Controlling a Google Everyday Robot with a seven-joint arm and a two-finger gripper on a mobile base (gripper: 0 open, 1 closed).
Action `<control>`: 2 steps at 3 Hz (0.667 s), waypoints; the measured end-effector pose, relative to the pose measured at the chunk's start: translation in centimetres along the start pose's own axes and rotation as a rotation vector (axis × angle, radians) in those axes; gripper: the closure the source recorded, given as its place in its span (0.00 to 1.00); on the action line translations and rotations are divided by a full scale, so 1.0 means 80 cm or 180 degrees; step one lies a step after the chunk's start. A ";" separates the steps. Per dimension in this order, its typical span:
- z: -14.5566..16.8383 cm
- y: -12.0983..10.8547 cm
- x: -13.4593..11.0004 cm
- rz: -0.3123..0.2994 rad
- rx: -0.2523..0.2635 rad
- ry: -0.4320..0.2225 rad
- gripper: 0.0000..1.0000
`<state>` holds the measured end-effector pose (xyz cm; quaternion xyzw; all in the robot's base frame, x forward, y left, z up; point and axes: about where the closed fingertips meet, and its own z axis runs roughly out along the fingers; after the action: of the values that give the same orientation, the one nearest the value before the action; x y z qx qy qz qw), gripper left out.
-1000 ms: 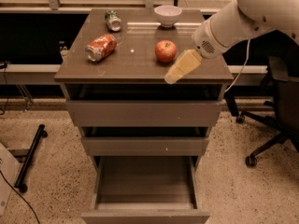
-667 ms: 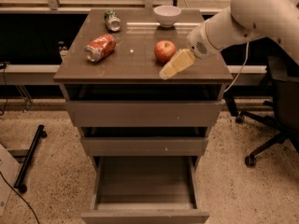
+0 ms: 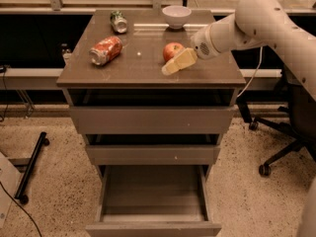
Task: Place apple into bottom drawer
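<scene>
A: Camera view is showing the grey-brown cabinet (image 3: 148,68) from the front and a little above. Where is the apple sitting?

B: The apple (image 3: 171,50) is sitting on the cabinet top, right of the middle, in front of the white bowl (image 3: 176,16) at the back edge.

A: And the gripper?

B: The gripper (image 3: 178,61) is hanging low over the top at the apple's front right side, its cream tip overlapping the fruit's lower edge. Whether the two are touching, I am not managing to tell.

A: Is it gripping anything?

B: It is not holding anything, but I am not able to tell whether it is open or closed.

A: How is the arm lying?

B: The white arm (image 3: 247,26) is reaching in from the upper right, slanting down to the left.

A: And the bottom drawer?

B: The bottom drawer (image 3: 153,229) is standing pulled well out toward the camera, its inside showing. The two shallower drawers (image 3: 150,120) above it are showing dark gaps over their fronts.

A: What else is lying on top?

B: A crushed red-orange soda can (image 3: 105,50) is lying on its side toward the left, well apart from the apple, and a small green can (image 3: 118,21) is sitting at the back left.
</scene>
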<state>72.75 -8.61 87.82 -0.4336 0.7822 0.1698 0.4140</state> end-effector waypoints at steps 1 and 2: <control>0.026 -0.015 -0.007 -0.0009 -0.0047 -0.0037 0.00; 0.055 -0.029 -0.004 0.0054 -0.0080 -0.0054 0.00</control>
<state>76.93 -7.04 85.64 -0.4307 0.7801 0.1868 0.4136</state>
